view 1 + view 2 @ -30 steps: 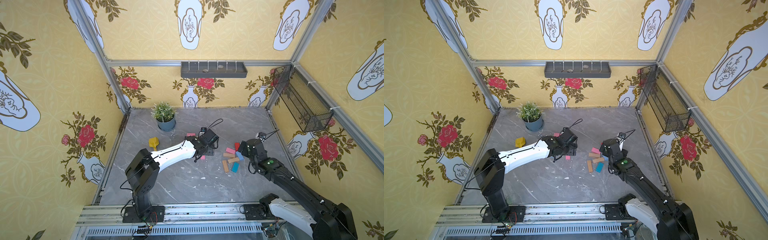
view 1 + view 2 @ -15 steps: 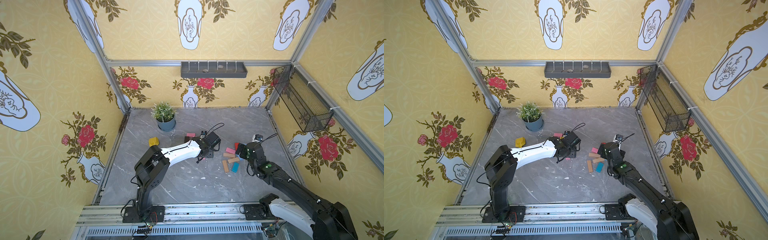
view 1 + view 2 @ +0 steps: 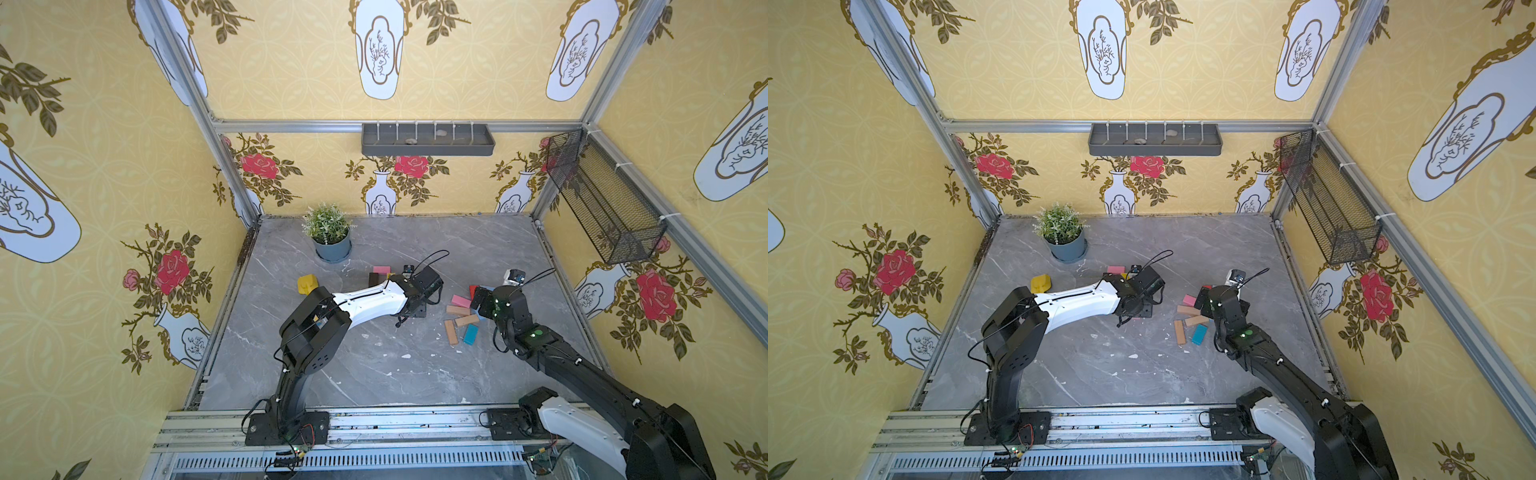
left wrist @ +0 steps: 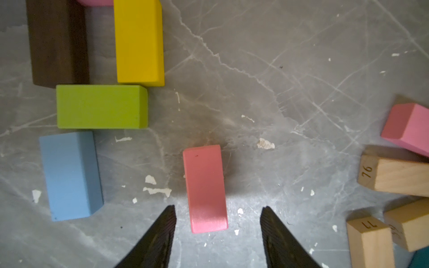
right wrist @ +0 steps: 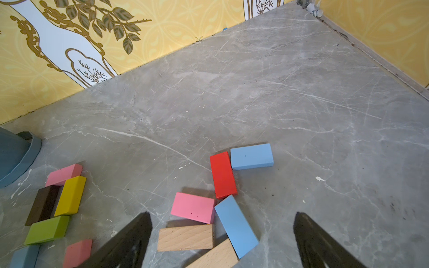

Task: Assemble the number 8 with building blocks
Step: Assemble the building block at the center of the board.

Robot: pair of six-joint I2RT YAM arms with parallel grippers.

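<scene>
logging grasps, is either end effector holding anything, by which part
Nothing held: left end effector straddles the flat pink rectangular block at one end, untouched; right end effector open, empty.

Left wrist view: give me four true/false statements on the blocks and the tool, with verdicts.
1. The left tool straddles one end of the lone pink block, with a gap on each side. True.
2. The green block is stacked on top of the yellow block. False: it lies flat on the table, by the ends of the yellow block and the dark brown block.
3. One tan block has 76 written on its end. True.
4. The left tool is shut on the light blue block. False: the tool is open and that block lies off to one side, untouched.
</scene>
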